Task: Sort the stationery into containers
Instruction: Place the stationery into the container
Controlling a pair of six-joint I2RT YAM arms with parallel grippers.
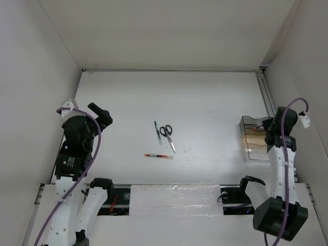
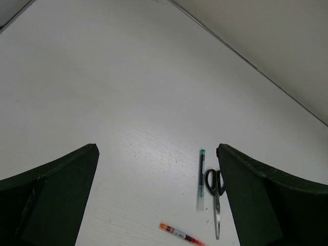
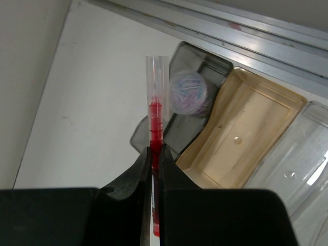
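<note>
One thin red pen (image 3: 155, 107) is pinched low on its barrel by the right gripper (image 3: 155, 154), whose jaws are clamped on it. Its clear end points out over the near corner of the smoky grey box (image 3: 205, 56). The pen looks light, stiff and slick, so a hold square across the mid-barrel should keep it from swivelling. That grey box holds a round clear tub of small pink and blue pieces. The amber box (image 3: 266, 102) touching it and the clear box (image 3: 307, 148) beyond both look empty. Well apart, mid-table, lie a green pen (image 1: 156, 129), black-handled scissors (image 1: 166, 134) just beside it, and another red-and-dark pen (image 1: 159, 156). The left gripper (image 2: 157, 149) hangs with jaws wide apart, holding nothing.
</note>
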